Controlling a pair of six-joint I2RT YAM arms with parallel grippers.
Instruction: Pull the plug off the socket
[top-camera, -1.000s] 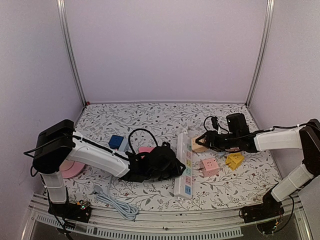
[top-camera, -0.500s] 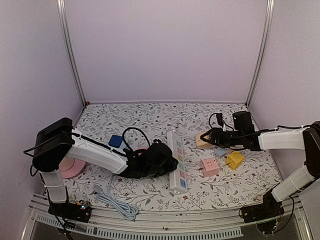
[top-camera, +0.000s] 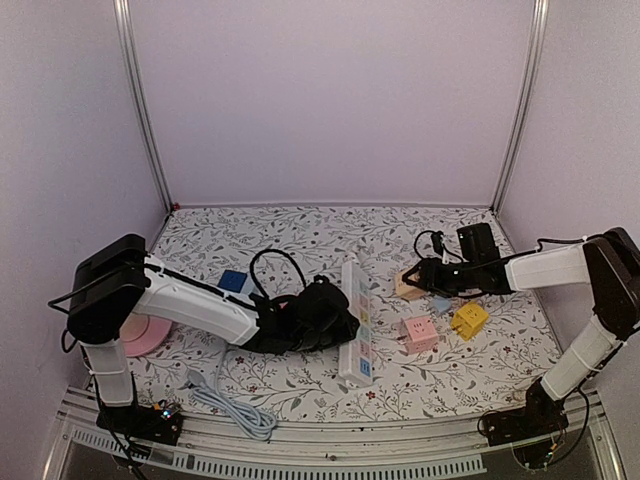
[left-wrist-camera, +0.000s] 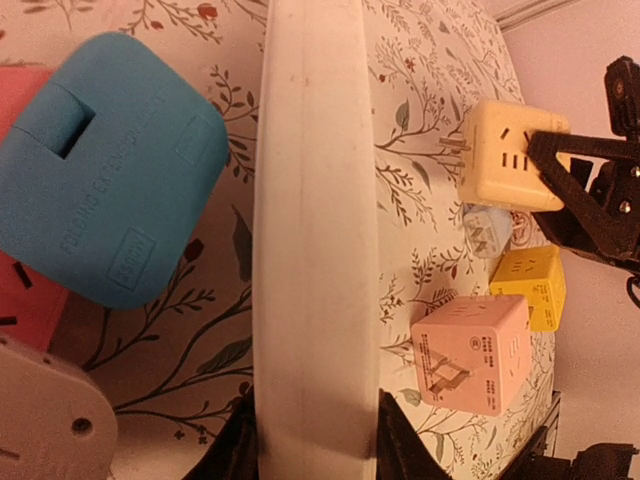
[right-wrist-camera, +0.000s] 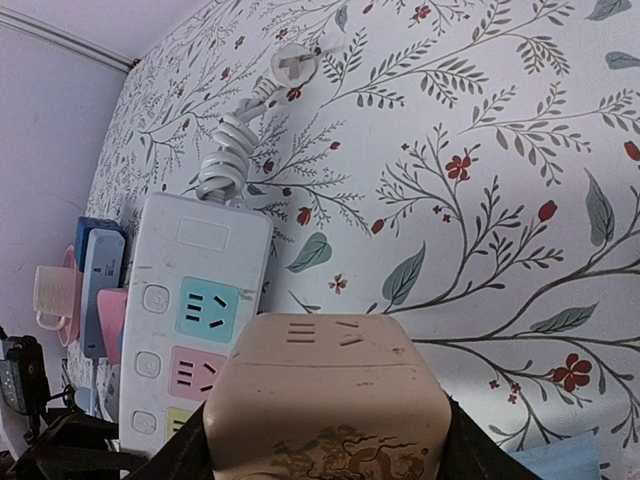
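Observation:
The socket is a long white power strip (top-camera: 356, 322) with pastel outlets, lying across the middle of the table. My left gripper (top-camera: 335, 322) is shut on its middle; the left wrist view shows the dark fingers (left-wrist-camera: 400, 455) pressed on both sides of the strip (left-wrist-camera: 315, 250). The plug is a cream cube adapter (top-camera: 405, 288). It sits free of the strip, a gap to its right, with its prongs pointing back at the strip (left-wrist-camera: 505, 155). My right gripper (top-camera: 422, 280) is shut on it, and the cube (right-wrist-camera: 325, 400) fills the jaws of that gripper (right-wrist-camera: 325, 445).
A pink cube adapter (top-camera: 418, 333), a yellow one (top-camera: 468, 320) and a small pale-blue plug (top-camera: 440, 303) lie right of the strip. A blue adapter (top-camera: 235, 283) and a pink plate (top-camera: 140, 340) lie to the left. A grey coiled cable (top-camera: 230, 405) rests near the front edge.
The cream plug has come away from the strip's right side. My left gripper has dragged the strip to the left while my right gripper carried the plug slightly right.

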